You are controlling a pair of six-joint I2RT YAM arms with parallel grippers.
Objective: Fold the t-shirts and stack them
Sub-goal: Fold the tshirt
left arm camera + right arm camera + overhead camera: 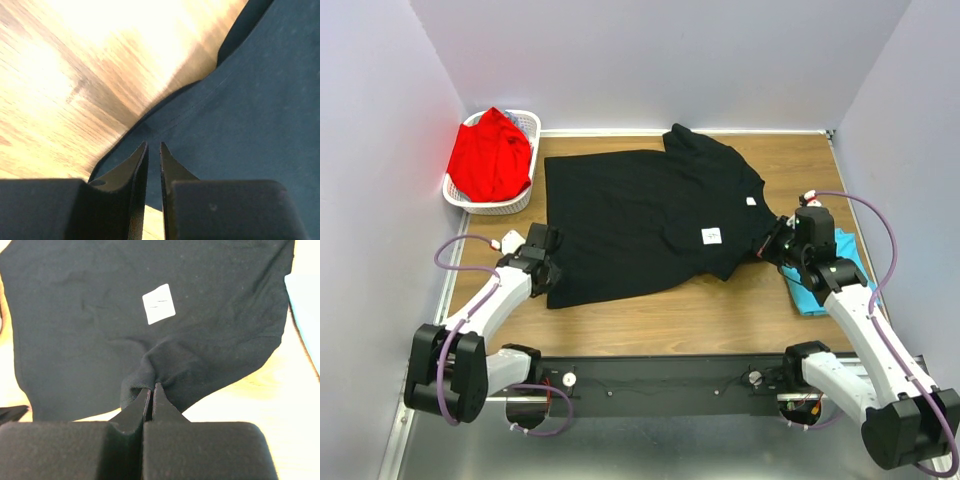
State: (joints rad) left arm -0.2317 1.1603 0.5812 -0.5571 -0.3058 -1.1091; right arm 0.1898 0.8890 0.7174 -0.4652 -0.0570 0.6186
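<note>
A large black t-shirt [640,210] lies spread on the wooden table, with a white label [711,236] near its right side. My left gripper [545,262] sits at the shirt's near left corner. In the left wrist view its jaws [153,145] stand a narrow slit apart over the hem [190,100], with nothing seen between them. My right gripper [772,245] is shut on a bunched fold of the black t-shirt [200,330] at its right edge, just below the label [159,303]. A turquoise t-shirt [820,298] lies under my right arm. A red t-shirt [490,160] fills the basket.
The white lattice basket [527,121] stands at the back left corner. Grey walls close in the table on three sides. Bare wood [670,310] shows between the black shirt and the arm bases.
</note>
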